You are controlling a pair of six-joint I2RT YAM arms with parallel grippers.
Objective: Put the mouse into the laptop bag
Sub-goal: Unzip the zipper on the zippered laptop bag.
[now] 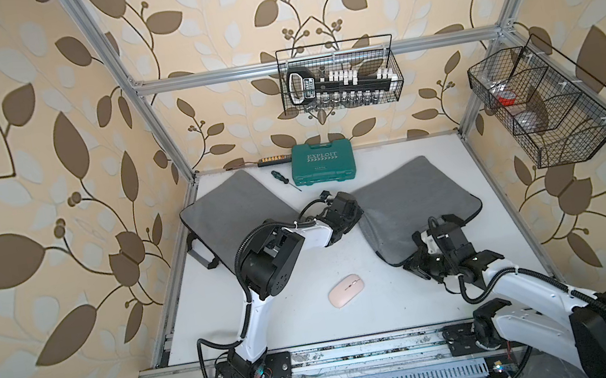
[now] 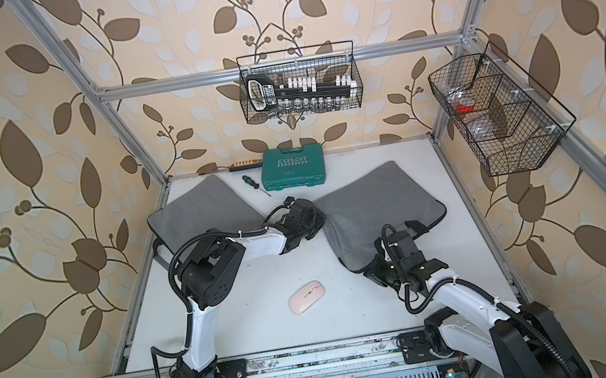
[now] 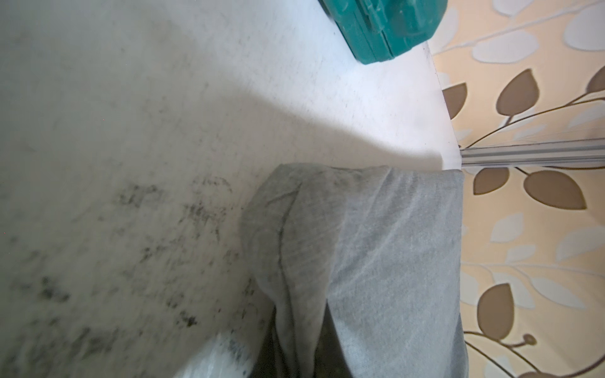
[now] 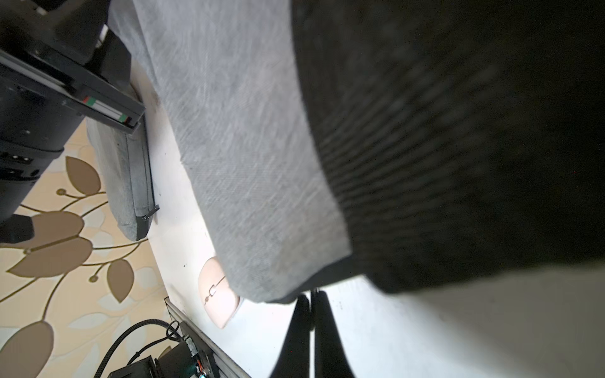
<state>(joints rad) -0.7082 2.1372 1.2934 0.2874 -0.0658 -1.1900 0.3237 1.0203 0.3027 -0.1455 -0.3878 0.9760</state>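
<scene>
Item: pink wireless mouse. It lies flat on the white table, between the two arm bases and apart from both grippers. It is outside the laptop bag and near the bag's front corner.

Item: laptop bag, gray fabric, lying at centre right of the table. Both top views show it held at two corners.

Item: left gripper. It is at the bag's rear-left corner, jaws closed with the fabric pinched. The left wrist view alone shows the cloth drawn up into a fold above the tabletop. The fingertips themselves cannot be made out there.

Item: right gripper. It is at the bag's near corner. The right wrist view alone shows its dark fingers pressed together on the bag's edge, with the upper panel raised. In that view the mouse is partly hidden behind the panel.

Item: second gray bag, with a handle, at the rear left of the table and untouched.

Item: green tool case at the back wall, with a screwdriver beside it. One corner of the case also shows in the left wrist view.

Item: two wire baskets hung on the frame, seen in the top views only.
</scene>
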